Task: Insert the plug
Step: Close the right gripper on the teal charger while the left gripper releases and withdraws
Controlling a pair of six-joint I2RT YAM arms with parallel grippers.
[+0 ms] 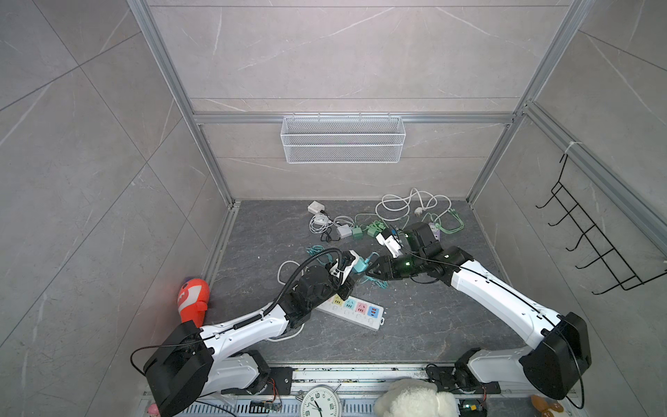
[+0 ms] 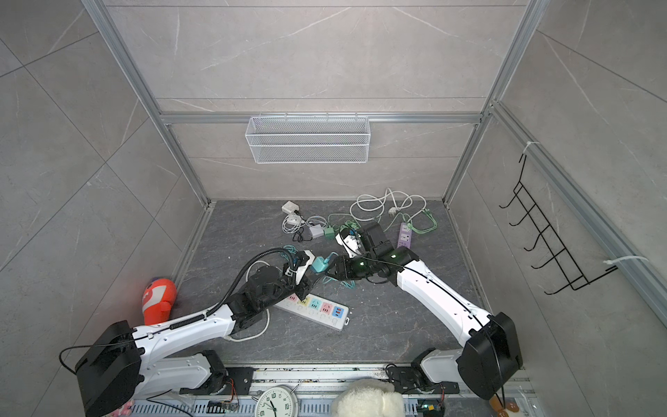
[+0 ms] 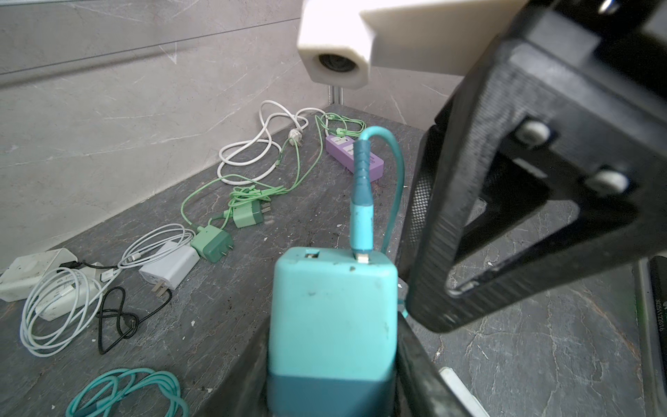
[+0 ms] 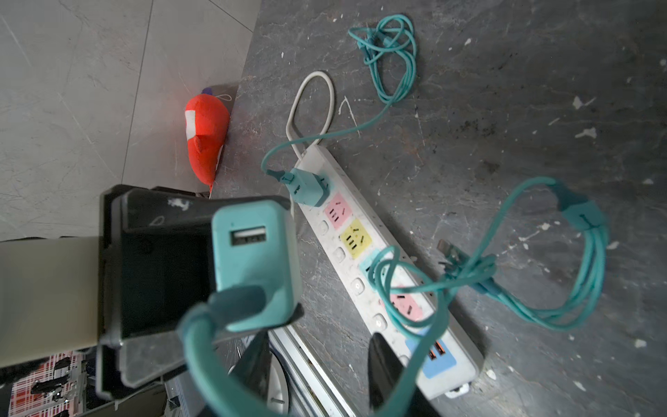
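Observation:
My left gripper (image 1: 352,271) (image 2: 306,271) (image 3: 332,346) is shut on a teal plug (image 1: 361,266) (image 2: 319,264) (image 3: 332,296) (image 4: 252,252), a square charger block held above the floor. A teal cable (image 3: 361,202) (image 4: 202,353) sits in one of its two USB ports; the other port is empty. My right gripper (image 1: 373,269) (image 2: 332,269) (image 4: 321,339) faces the plug's port end, open, its fingers (image 3: 451,224) on either side of the cable near its connector. The white power strip (image 1: 355,312) (image 2: 317,307) (image 4: 361,252) lies below, with another teal charger (image 4: 308,186) plugged into its end socket.
Teal cable coils (image 4: 577,260) trail over the strip and floor. Green chargers (image 3: 213,243), white chargers (image 3: 169,267) and a purple strip (image 3: 346,155) lie toward the back wall. A red plush (image 1: 193,298) is at the left wall, a wire basket (image 1: 343,139) on the back wall.

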